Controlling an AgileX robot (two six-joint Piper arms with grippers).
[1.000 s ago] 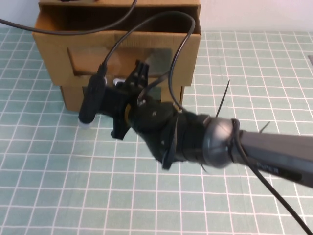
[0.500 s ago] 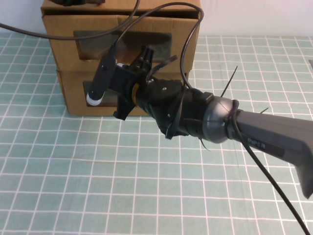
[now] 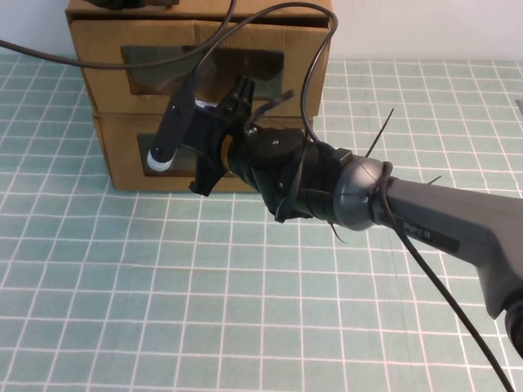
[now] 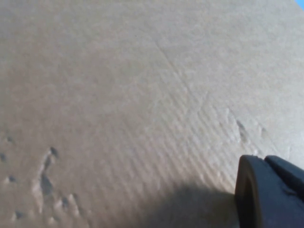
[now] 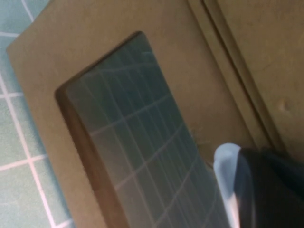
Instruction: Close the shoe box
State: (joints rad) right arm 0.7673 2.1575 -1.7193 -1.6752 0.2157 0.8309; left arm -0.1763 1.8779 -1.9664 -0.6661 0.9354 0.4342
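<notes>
The shoe box (image 3: pixel 98 51) is the upper of two stacked brown cardboard boxes at the back left. Its windowed front stands flush with the front of the box below. Its white tab is hidden behind my right arm. My right gripper (image 3: pixel 238 90) is against the lower part of the shoe box's front. In the right wrist view my right gripper (image 5: pixel 237 185) is close to a clear window (image 5: pixel 133 133). My left gripper (image 3: pixel 122 2) rests on top of the shoe box. In the left wrist view it (image 4: pixel 270 194) lies against bare cardboard (image 4: pixel 118 95).
The alike lower box (image 3: pixel 122 167) sits under the shoe box on the green gridded table (image 3: pixel 163 286). My right arm (image 3: pixel 425 220) reaches across from the right. Black cables (image 3: pixel 306 73) loop above the arm and in front of the boxes.
The shoe box's front stuck out over the lower box one second ago and is now pushed in flush. My right gripper moved towards the boxes with it.
</notes>
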